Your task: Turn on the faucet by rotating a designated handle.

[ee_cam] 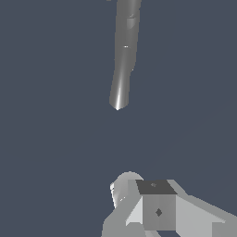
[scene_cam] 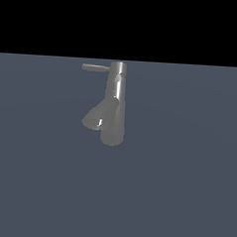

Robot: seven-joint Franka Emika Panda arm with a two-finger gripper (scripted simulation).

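gripper (ee_cam: 139, 203) low in wrist view, fingers (ee_cam: 121, 187) (state unclear)

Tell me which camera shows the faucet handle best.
The exterior view. There the handle shows whole, a thin rod sticking out from the top of the faucet toward that view's left, above the thick spout. The wrist view shows only a long grey part of the faucet; I cannot pick out the handle there.
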